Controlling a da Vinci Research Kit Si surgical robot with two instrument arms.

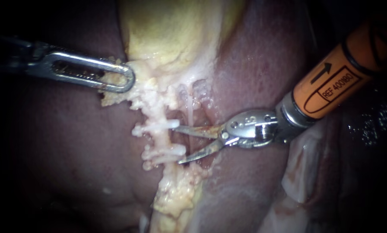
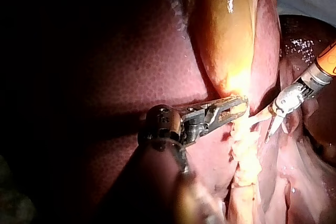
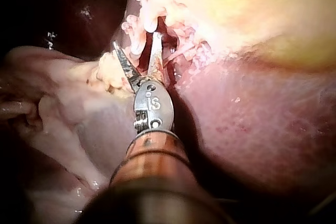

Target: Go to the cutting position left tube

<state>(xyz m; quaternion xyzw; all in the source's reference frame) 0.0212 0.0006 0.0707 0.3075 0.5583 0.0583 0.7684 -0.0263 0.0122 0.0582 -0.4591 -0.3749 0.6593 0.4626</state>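
Observation:
My left instrument point(image 1: 115, 77) comes in from the left, and its slotted jaws are shut on pale fatty tissue at the edge of the yellow gallbladder point(image 1: 167, 34); the left wrist view shows the same grip point(image 2: 231, 109). My right instrument point(image 1: 179, 144), a pair of blades on an orange shaft, stands open beside a column of pale tissue. Two white clips cross that column, an upper clip point(image 1: 157, 127) and a lower clip point(image 1: 165, 152). The lower clip's end lies between the open blades, untouched from two sides. In the right wrist view the blades point(image 3: 136, 40) are still short of a pale tube point(image 3: 139, 45).
Dark red liver point(image 1: 55, 164) lies on both sides of the pale column. A thin translucent strand point(image 1: 189, 101) runs above the blades. Pale folded tissue point(image 1: 306, 172) sits under the orange shaft.

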